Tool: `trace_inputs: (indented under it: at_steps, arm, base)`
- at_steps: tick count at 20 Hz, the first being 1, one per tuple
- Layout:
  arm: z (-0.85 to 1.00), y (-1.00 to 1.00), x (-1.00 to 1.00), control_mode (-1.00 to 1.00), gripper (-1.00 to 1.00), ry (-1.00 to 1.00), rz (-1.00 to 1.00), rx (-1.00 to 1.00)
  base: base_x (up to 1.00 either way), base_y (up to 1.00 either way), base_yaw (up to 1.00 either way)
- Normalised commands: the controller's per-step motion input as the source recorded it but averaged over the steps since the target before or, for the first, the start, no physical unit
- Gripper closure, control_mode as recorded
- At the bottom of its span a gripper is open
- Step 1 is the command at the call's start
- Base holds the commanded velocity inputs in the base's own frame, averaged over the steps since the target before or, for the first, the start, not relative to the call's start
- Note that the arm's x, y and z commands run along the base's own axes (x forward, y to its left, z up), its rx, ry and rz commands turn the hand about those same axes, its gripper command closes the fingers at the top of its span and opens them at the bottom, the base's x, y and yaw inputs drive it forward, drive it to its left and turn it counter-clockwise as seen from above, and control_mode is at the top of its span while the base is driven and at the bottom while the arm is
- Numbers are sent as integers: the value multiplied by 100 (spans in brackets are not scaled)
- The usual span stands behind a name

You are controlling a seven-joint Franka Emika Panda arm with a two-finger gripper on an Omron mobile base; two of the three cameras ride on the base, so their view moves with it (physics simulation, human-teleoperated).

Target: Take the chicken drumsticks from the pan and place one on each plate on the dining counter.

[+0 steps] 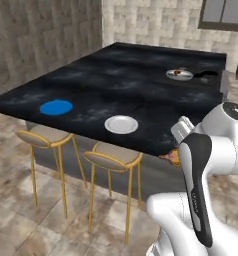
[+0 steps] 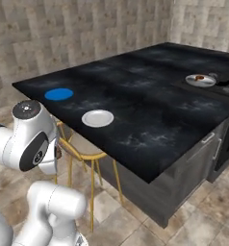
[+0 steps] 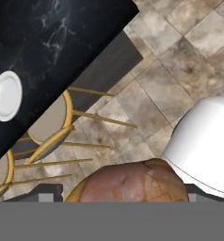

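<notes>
Gripping a chicken drumstick (image 3: 132, 181), the fingers are clamped wide around it, hanging off the table (image 1: 141, 75) edge near the stools (image 1: 111, 160). Carrying is in hand; the next move is calling for a reach over the white plate (image 1: 121, 124), while the blue plate (image 1: 56, 107) and pan (image 1: 179, 74) are lying farther off.

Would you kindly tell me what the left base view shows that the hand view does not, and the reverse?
Left base view: the blue plate and, at the far end, the pan with the other drumstick in it. Hand view: the cracked skin of the held drumstick, close up in the tool, above floor tiles. Both: the white plate near the dining counter edge, the stools below it, and the held drumstick, which is a small glimpse under the hand in the left base view.
</notes>
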Motion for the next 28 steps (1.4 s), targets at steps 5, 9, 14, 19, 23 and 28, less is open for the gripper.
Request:
trace_inputs:
  at_steps: [5, 9, 14, 19, 23, 28]
  arm:
    - [0, 0, 0, 100, 100, 0, 0, 0]
    - [0, 0, 0, 100, 100, 0, 0, 0]
    - [0, 0, 0, 100, 100, 0, 0, 0]
    - [0, 0, 0, 100, 100, 0, 0, 0]
    - [0, 0, 0, 100, 100, 0, 0, 0]
    - [0, 0, 0, 100, 100, 0, 0, 0]
  base:
    - [26, 100, -39]
    - [33, 100, -39]
    - [28, 100, -38]
    - [28, 100, -32]
    - [34, 97, -20]
    - [41, 60, -5]
